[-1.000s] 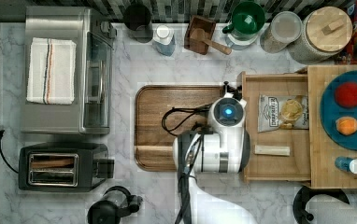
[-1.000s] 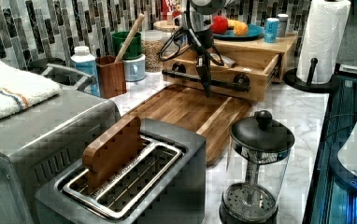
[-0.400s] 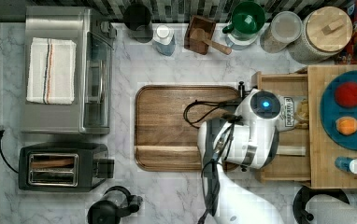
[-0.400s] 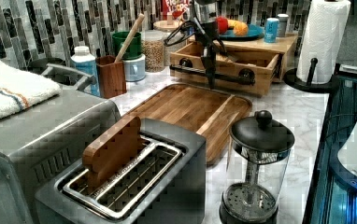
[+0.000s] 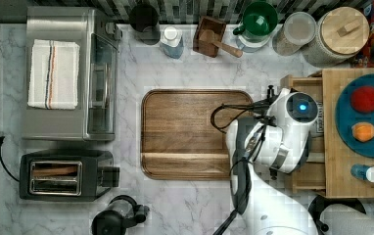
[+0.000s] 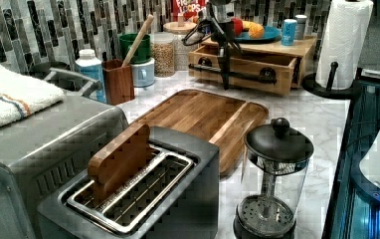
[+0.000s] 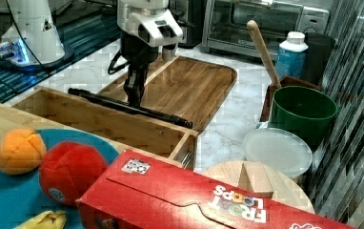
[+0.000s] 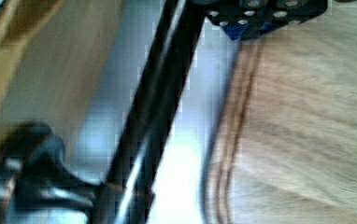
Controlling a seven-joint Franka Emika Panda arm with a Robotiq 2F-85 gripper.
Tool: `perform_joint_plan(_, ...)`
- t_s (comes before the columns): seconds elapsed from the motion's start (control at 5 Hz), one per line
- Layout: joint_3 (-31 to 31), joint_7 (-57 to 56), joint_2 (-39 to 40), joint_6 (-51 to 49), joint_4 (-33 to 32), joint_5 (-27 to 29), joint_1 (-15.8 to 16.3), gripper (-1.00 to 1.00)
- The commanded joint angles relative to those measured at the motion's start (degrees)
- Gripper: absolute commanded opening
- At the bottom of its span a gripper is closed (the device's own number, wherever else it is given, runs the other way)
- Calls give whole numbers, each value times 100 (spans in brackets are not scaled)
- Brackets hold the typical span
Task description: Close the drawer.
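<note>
Most of the travel: by my reading done; the drawer (image 7: pixel 108 121) stands only partly out from under the flat wooden top (image 5: pixel 334 132).
Left to do: a short push more, I judge, until its front sits flush.
Drawer place: at about 3 o'clock in the top view, just beyond the cutting board (image 5: pixel 190 133) on the marble desk (image 5: pixel 126 205).
Jaws: the gripper (image 7: pixel 135 95) points down with its tip against the black bar handle (image 7: pixel 166 115); they are nearly shut.
Drawer make: light wood, shallow, rectangular, straight raised walls, matte grain.
Handle: thin black rod on two round posts, smooth with a faint sheen.
Cutting board: darker brown wood, rounded corners, shallow groove inside its rim.
Desk: white marble with grey veins, glossy.
</note>
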Motion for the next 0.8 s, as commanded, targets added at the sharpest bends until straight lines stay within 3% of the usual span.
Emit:
perform_joint_plan(0.2,-527,-1302,353,339,1594,258,-1146,-100)
perform_joint_plan(0.6,-494,-1508,964,-348,2859,-37,-1509,-100)
perform_joint_plan(0.8,-434,-1500,993,-485,2927,290,-1647,-100)
